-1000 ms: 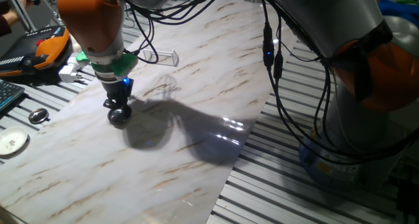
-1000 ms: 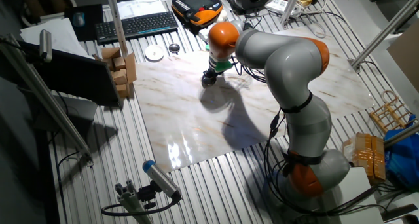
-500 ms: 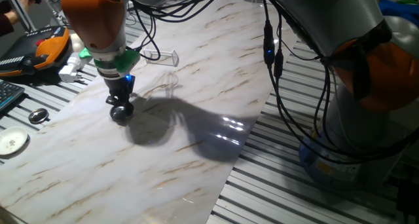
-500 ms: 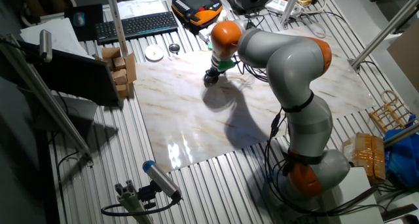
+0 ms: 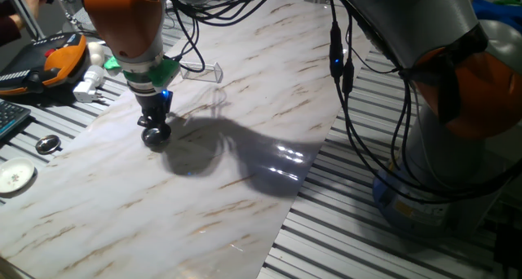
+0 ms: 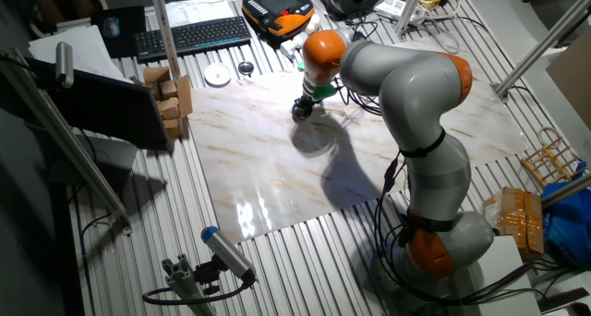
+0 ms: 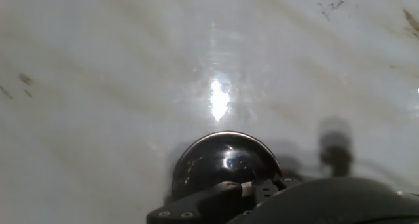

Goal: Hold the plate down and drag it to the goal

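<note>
The plate (image 5: pixel 155 136) is a small round shiny dish on the marble board (image 5: pixel 245 173), left of centre. My gripper (image 5: pixel 154 125) points straight down with its fingertips resting on the plate's middle, and the jaws look shut together. In the hand view the plate (image 7: pixel 226 160) shows dark and glossy just ahead of the fingers (image 7: pixel 216 199). The goal (image 5: pixel 202 68), a clear plastic bracket, stands on the board behind and to the right of the plate, a short way off. From the other fixed view the gripper (image 6: pixel 302 109) sits near the board's far edge.
Left of the board lie a flat white disc (image 5: pixel 15 175), a small dark-centred metal disc (image 5: pixel 47 144), a white plug (image 5: pixel 86 87) and an orange pendant (image 5: pixel 57 57). A keyboard (image 6: pixel 194 34) and cardboard boxes (image 6: pixel 171 94) stand beyond. Cables hang over the board's right side.
The gripper and the plate under it have slid a little to the right and back across the board, toward the clear bracket.
</note>
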Controlling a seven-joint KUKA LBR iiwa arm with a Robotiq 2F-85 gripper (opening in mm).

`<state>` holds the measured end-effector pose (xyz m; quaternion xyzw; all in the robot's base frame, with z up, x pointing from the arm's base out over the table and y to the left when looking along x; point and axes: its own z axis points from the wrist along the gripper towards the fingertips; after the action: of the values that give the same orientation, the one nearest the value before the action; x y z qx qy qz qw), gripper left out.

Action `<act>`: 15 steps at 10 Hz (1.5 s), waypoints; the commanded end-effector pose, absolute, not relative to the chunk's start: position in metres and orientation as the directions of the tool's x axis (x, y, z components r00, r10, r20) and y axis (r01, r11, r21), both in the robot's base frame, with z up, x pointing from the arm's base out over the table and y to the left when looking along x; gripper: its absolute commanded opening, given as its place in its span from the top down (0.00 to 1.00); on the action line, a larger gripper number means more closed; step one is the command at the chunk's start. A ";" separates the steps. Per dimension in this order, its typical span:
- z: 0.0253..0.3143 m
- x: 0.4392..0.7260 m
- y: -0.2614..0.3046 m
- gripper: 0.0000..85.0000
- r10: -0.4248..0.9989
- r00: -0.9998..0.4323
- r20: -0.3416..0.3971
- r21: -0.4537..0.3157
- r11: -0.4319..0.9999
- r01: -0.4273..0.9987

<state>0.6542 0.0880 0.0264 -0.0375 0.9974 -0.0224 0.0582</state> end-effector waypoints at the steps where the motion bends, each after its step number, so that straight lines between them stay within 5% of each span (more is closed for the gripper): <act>1: 0.027 0.655 0.086 1.00 -0.081 -0.990 -0.115 -0.051 0.996 -0.075; 15: 0.029 0.656 0.061 1.00 -0.101 -0.989 -0.112 -0.069 0.993 -0.093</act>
<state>0.6562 0.0615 0.0293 -0.0493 0.9966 -0.0317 0.0578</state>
